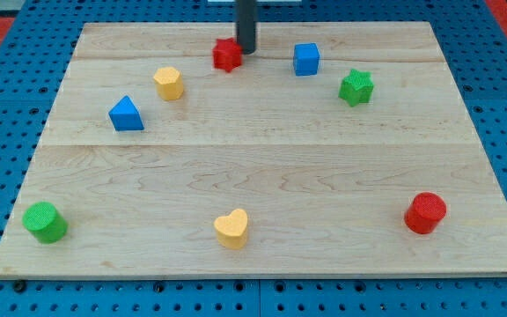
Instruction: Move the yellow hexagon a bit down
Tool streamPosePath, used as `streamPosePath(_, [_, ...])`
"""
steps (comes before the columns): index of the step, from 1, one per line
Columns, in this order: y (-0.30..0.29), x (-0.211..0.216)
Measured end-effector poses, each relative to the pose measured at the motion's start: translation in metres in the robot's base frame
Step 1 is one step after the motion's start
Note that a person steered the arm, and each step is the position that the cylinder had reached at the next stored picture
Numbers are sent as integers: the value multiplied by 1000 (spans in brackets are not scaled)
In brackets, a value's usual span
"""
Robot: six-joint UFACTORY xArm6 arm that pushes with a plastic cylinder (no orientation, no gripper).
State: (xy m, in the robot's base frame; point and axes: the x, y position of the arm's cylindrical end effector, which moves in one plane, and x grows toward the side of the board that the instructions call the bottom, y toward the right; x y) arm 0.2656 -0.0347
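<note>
The yellow hexagon [169, 83] sits on the wooden board [262, 167] at the upper left. My tip [246, 51] is at the view's top middle, just to the right of a red star-shaped block [227, 55], touching or nearly touching it. The tip is well to the right of the yellow hexagon and slightly above it.
A blue triangle [126, 114] lies below-left of the hexagon. A blue cube [306, 59] and a green star [356, 87] are at the upper right. A green cylinder [44, 221], a yellow heart [232, 228] and a red cylinder [425, 212] lie along the bottom.
</note>
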Motion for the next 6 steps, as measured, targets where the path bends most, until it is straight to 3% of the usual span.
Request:
streamPosePath(1, [3,-24])
streamPosePath(2, [-76,-34])
streamPosePath(3, [-100,12])
streamPosePath(4, [-87,61])
streamPosePath(5, [-116,69])
streamPosePath(6, [-195,77])
